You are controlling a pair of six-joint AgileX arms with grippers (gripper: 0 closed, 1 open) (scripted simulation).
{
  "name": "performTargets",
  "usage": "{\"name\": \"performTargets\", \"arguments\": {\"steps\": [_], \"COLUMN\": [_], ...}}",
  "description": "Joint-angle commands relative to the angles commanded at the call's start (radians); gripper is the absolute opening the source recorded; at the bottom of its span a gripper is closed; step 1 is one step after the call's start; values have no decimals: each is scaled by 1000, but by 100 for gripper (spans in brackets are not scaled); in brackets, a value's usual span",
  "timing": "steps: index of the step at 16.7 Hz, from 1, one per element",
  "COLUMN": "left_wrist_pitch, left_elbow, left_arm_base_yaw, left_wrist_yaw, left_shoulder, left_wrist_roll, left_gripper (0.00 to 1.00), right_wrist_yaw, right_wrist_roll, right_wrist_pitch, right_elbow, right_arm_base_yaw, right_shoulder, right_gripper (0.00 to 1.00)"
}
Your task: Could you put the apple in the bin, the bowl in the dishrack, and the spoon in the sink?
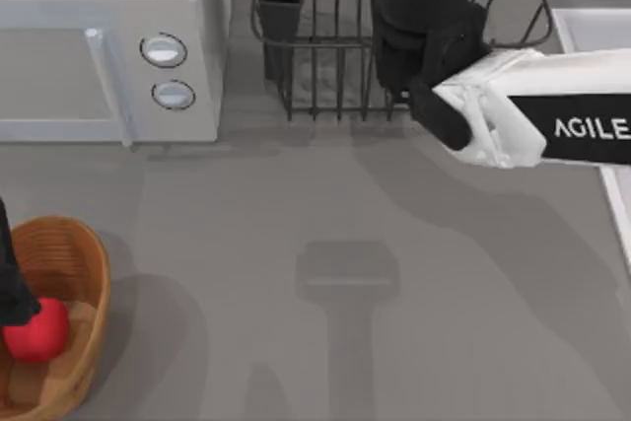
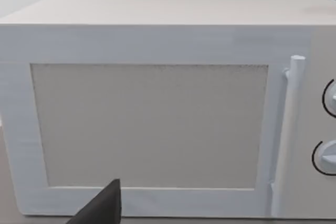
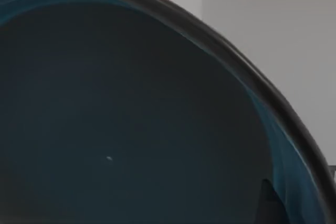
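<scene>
So the right arm (image 1: 532, 115) has a chunky white shell with faceted, angular edges, and a black panel along its side carrying white capital lettering that reads "AGILE" before the frame cuts it off. Toward the wrist the white casing ends in a rounded black collar, then a bulky matte-black housing (image 1: 424, 22), boxy with softened corners. The left arm (image 1: 12, 283) is just a sliver of matte black at the top view's left edge. In the left wrist view a dark, wedge-shaped fingertip (image 2: 102, 205) pokes up.
</scene>
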State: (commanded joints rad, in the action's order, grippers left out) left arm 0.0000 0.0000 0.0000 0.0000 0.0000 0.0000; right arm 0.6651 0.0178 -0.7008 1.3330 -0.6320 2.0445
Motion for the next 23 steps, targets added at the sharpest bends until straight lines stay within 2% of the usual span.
{"name": "performTargets", "arguments": {"steps": [12,23], "left_wrist_pitch": [0,0], "left_elbow": [0,0], "left_arm_base_yaw": [0,0], "left_wrist_yaw": [0,0], "left_shoulder": [0,0], "left_wrist_roll": [0,0], "left_gripper": [100,100], "right_wrist_yaw": [0,-8], "right_wrist_roll": [0,1], "right_wrist_pitch": [0,2], "right_elbow": [0,-9], "right_arm_base_yaw": [0,1], "right_shoulder": [0,-9], "right_gripper": [98,100]}}
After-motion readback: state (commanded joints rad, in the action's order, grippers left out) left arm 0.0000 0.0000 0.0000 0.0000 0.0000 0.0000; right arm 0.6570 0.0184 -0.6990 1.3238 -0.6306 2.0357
